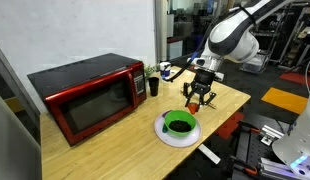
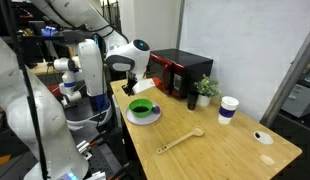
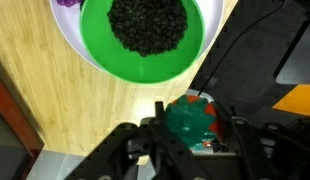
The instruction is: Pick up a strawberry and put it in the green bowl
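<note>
Clamping the strawberry (image 3: 191,120), end effector (image 3: 188,138) hangs near green bowl (image 3: 99,50)

From different sides, at mid-distance, looks down on the worktop (image 1: 105,150) (image 2: 225,140) in both exterior views, sharing bowl (image 1: 179,123) (image 2: 141,108), microwave (image 1: 90,95) (image 2: 185,72); in wrist view, close, straight down past end effector (image 3: 190,140).

The white arm (image 1: 235,35) reached down over the wooden table (image 1: 115,150), its gripper (image 1: 198,100) hanging just beside the green bowl (image 1: 178,122) with a speck of red, the strawberry (image 1: 194,103), pinched between its fingers. The bowl sat on a white plate (image 1: 180,142) near the table's edge. A red microwave (image 1: 90,95) stood further along, a dark cup (image 1: 153,86) beside it.
</note>
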